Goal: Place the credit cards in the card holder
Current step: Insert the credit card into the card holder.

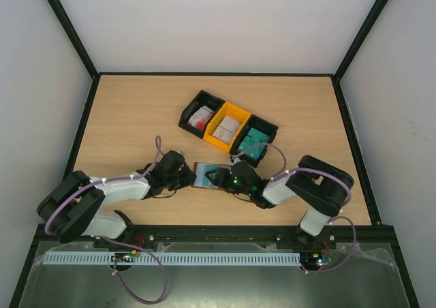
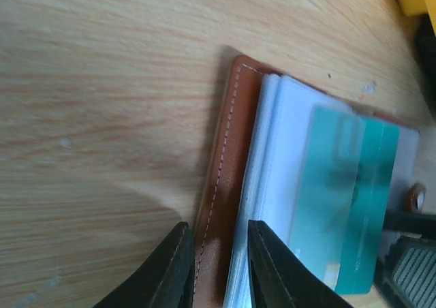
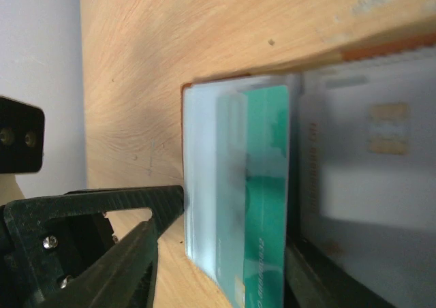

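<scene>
**Brown leather card holder (image 2: 219, 158) lying on wooden table (image 2: 102, 117)**

Its edge is close to the part-open left gripper (image 2: 214, 274), a thin teal-green plastic card (image 2: 347, 206) lying on its pale pockets. The spread of the right gripper (image 1: 221, 178) cannot be told. Black and yellow plastic bins (image 1: 240, 110) are holding card stacks (image 1: 199, 117).

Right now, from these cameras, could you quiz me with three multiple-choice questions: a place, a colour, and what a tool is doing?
1. Where is the card holder? A on the floor; B lying open on the table; C lifted in the air.
2. What colour is the card showing in its pocket? A red; B black; C teal-green.
3. What is the left tool doing? A waiting part open at the holder's brown edge; B hanging wide open; C carrying a loose card.
Answers: 1 B, it rests flat on the wood; 2 C, teal shows against the pale pockets; 3 A, its fingers sit either side of the leather.
</scene>
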